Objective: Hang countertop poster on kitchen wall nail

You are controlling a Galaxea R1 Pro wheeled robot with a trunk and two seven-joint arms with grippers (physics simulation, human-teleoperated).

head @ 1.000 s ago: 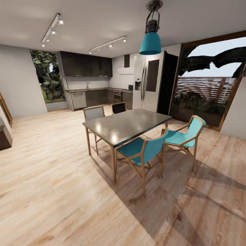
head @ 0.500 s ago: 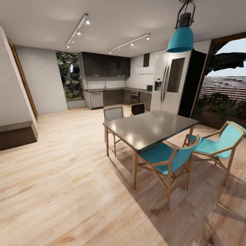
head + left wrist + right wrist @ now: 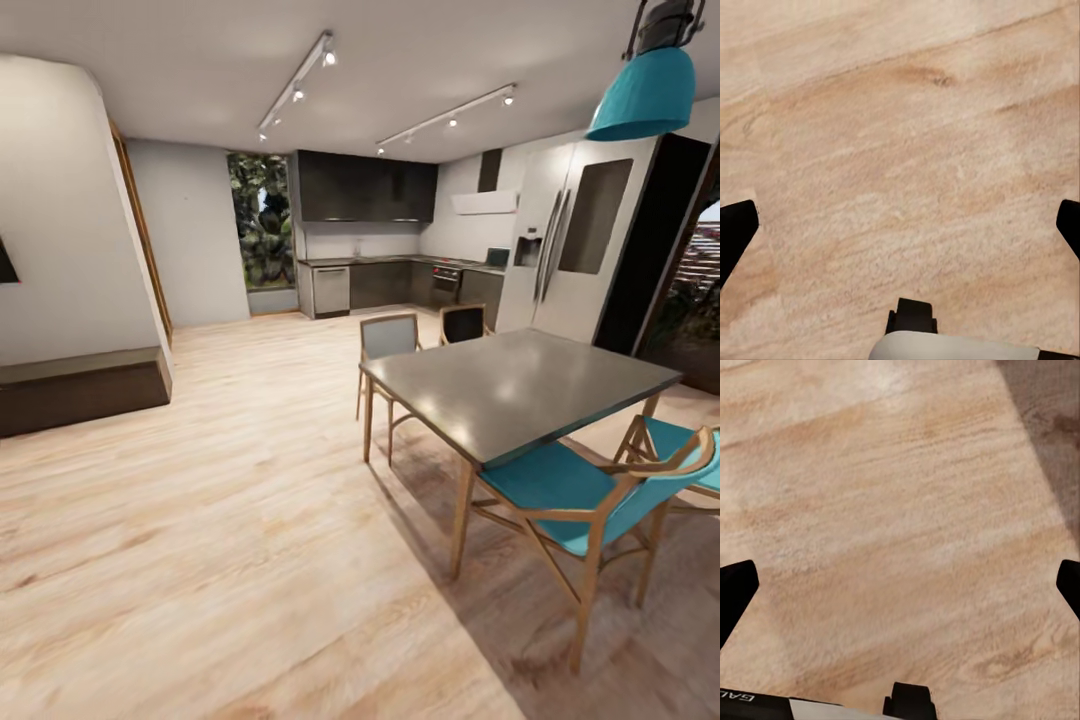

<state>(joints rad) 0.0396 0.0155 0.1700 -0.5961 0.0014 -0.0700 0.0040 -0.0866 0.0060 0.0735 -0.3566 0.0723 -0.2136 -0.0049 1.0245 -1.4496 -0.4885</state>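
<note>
Far across the room in the head view, the kitchen countertop (image 3: pixel 392 262) runs as a grey strip over dark cabinets, under black upper cupboards. The poster is out of view at this distance. No wall nail can be made out on the light grey wall (image 3: pixel 190 240) beside the kitchen. In the left wrist view my left gripper (image 3: pixel 900 232) hangs open over the wooden floor, its black fingertips (image 3: pixel 735 234) wide apart with nothing between them. In the right wrist view my right gripper (image 3: pixel 900 592) is open the same way above the floorboards, fingertips (image 3: pixel 735 589) at the picture's sides.
A dark dining table (image 3: pixel 515 385) with teal chairs (image 3: pixel 575 490) stands at the right, a teal lamp (image 3: pixel 645 90) above it. A steel fridge (image 3: pixel 565 250) flanks the kitchen. A white wall with a dark low ledge (image 3: pixel 80 385) juts in at the left. Wooden floor (image 3: pixel 250 480) stretches toward the kitchen.
The whole head view has swung left, so the table, chairs and kitchen sit further right in the picture and the left wall has come in: the camera moved, not the furniture.
</note>
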